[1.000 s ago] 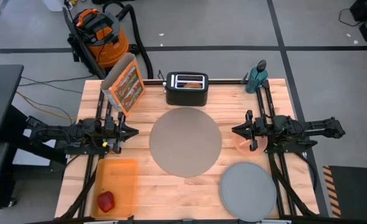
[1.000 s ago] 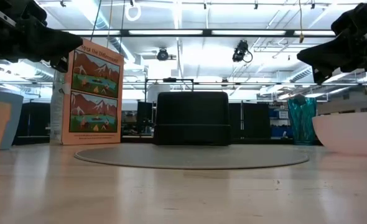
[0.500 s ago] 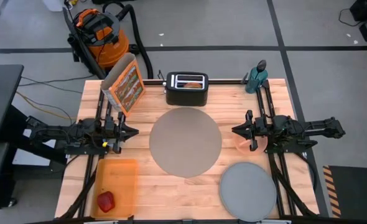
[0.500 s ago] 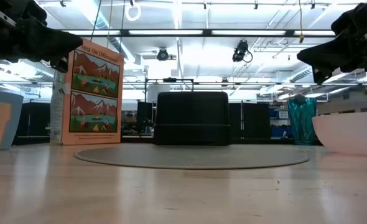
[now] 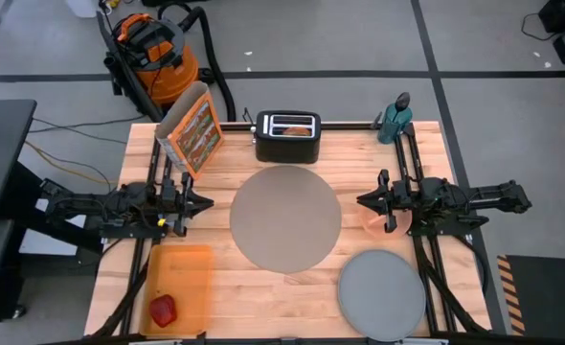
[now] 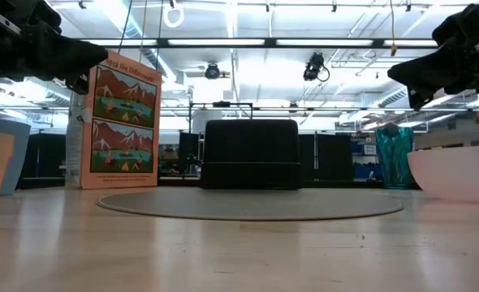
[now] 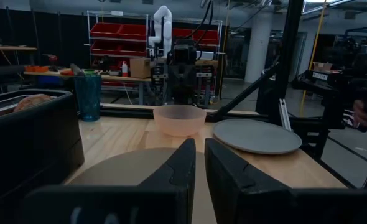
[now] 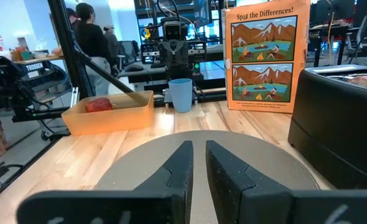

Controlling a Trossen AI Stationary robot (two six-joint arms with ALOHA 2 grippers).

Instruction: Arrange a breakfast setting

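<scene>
The round grey-brown mat lies flat at the table's middle. The grey plate lies at the near right. The pink bowl stands upright, partly under my right arm. The red apple sits in an orange tray at the near left. The blue cup stands upright by the tray. A spoon shows in the teal cup. My left gripper is shut and empty above the table, left of the mat. My right gripper is shut and empty, right of the mat.
A black toaster stands behind the mat. A picture box stands at the far left, a teal cup at the far right. A person stands in the room beyond the table. Bare wood lies in front of the mat.
</scene>
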